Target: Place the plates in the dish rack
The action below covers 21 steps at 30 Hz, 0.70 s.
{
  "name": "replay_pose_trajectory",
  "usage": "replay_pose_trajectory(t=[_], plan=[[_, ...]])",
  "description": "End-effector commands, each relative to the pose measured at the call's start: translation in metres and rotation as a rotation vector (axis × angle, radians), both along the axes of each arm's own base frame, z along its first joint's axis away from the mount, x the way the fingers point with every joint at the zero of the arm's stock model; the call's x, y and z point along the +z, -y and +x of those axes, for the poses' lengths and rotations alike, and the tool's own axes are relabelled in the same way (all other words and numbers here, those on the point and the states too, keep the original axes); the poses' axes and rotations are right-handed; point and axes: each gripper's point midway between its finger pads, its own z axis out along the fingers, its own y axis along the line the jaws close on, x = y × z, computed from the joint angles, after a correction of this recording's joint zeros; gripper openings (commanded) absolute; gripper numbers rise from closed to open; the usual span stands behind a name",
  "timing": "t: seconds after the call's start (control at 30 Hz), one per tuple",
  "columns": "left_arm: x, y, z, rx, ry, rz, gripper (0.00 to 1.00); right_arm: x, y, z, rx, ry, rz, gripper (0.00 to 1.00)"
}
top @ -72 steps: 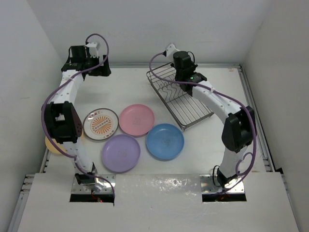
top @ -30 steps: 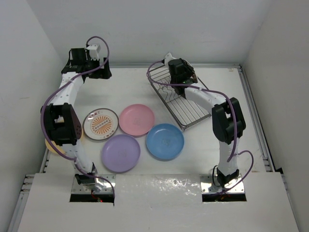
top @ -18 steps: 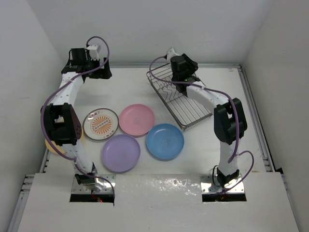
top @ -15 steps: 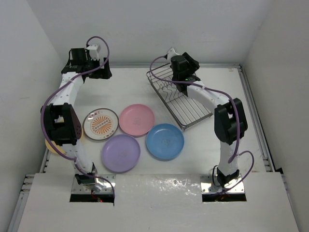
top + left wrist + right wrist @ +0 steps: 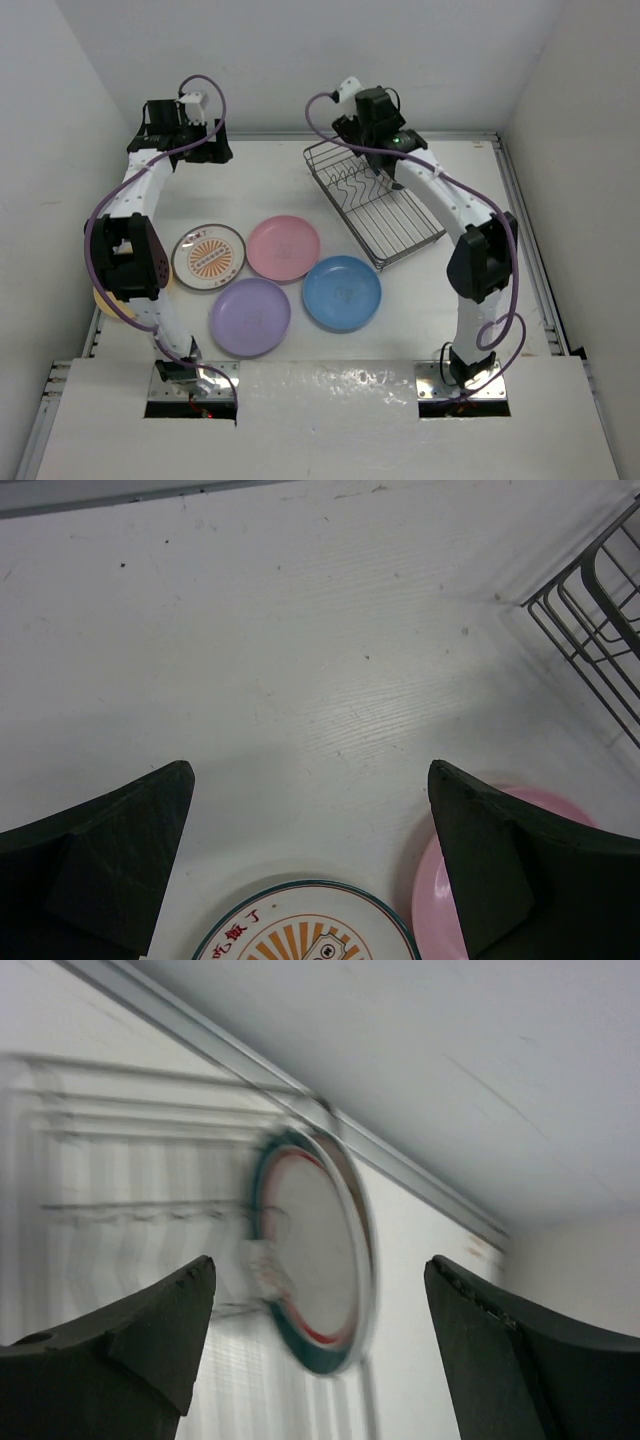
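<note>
Plate, yellow-orange (image 5: 104,302): far left edge of the table, mostly hidden under the left arm.

Left gripper (image 5: 308,770): hangs over the far left part of the table, fingers spread wide, nothing between them.

Plate, white with orange sunburst (image 5: 209,256): flat on the table, left of centre, below the left gripper in its wrist view.

Plate, purple (image 5: 250,317): flat, nearest the arm bases.

Plate, pink (image 5: 284,247): flat, just beside the sunburst plate on its right.

Plate, blue (image 5: 342,292): flat, just right of the purple one, near the rack's closest corner.

Dish rack (image 5: 385,215): silver wire, set at an angle on the far right half of the table; its zigzag divider shows from above.

Right gripper (image 5: 318,1270): raised over the rack's far end, fingers wide apart, gripping nothing.

Plate, green-rimmed with a red inner ring (image 5: 310,1225): seen only in the blurred right wrist view, standing on edge among the rack wires beyond the fingers; which slot cannot be told.
</note>
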Motion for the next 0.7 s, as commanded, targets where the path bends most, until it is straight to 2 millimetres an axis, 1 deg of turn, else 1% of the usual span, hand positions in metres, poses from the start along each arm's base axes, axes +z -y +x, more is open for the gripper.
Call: replay_pose_trajectory(t=[0.0,0.03,0.07,0.1,0.13,0.17,0.2,0.23,0.27,0.3,0.33,0.37,0.43,0.47,0.53,0.67], plan=[[0.021,-0.002,-0.001,0.03,0.042,-0.025,1.0,0.079,-0.081,-0.041,0.261,-0.061,0.511,0.83],[0.021,-0.003,-0.001,0.037,0.038,-0.031,1.0,0.081,-0.096,-0.051,0.299,-0.104,0.611,0.82],[0.02,-0.007,-0.002,0.052,0.035,-0.036,1.0,0.097,-0.122,-0.07,0.417,-0.129,0.723,0.79],[0.017,-0.01,-0.003,0.061,0.028,-0.039,1.0,0.07,-0.13,-0.081,0.411,-0.196,0.753,0.78],[0.018,-0.012,-0.004,0.072,0.028,-0.045,1.0,0.065,-0.151,-0.098,0.449,-0.208,0.764,0.77],[0.015,-0.016,-0.007,0.082,0.019,-0.047,1.0,0.035,-0.147,-0.108,0.402,-0.236,0.704,0.76],[0.014,-0.018,-0.008,0.088,0.021,-0.046,1.0,0.021,-0.149,-0.114,0.39,-0.245,0.648,0.75],[0.017,-0.021,-0.01,0.092,0.027,-0.045,1.0,0.002,-0.16,-0.132,0.393,-0.307,0.606,0.72],[0.012,-0.022,-0.014,0.093,0.016,-0.043,0.99,-0.016,-0.163,-0.136,0.375,-0.357,0.577,0.7],[0.011,-0.024,-0.016,0.097,0.014,-0.037,0.99,-0.026,-0.17,-0.145,0.371,-0.403,0.574,0.68],[0.008,-0.026,-0.02,0.103,0.005,-0.031,0.99,-0.042,-0.166,-0.152,0.335,-0.46,0.552,0.62],[0.006,-0.027,-0.021,0.106,-0.001,-0.027,0.98,-0.053,-0.164,-0.156,0.302,-0.491,0.545,0.6],[0.003,-0.03,-0.025,0.12,-0.006,-0.014,0.99,-0.074,-0.16,-0.161,0.232,-0.534,0.555,0.58],[-0.002,-0.03,-0.027,0.126,-0.017,-0.012,0.99,-0.09,-0.154,-0.165,0.197,-0.555,0.544,0.58],[-0.004,-0.032,-0.029,0.14,-0.017,-0.007,0.99,-0.102,-0.146,-0.163,0.122,-0.542,0.553,0.55],[-0.01,-0.031,-0.033,0.144,-0.021,-0.018,0.98,-0.131,-0.139,-0.166,0.046,-0.587,0.516,0.57]])
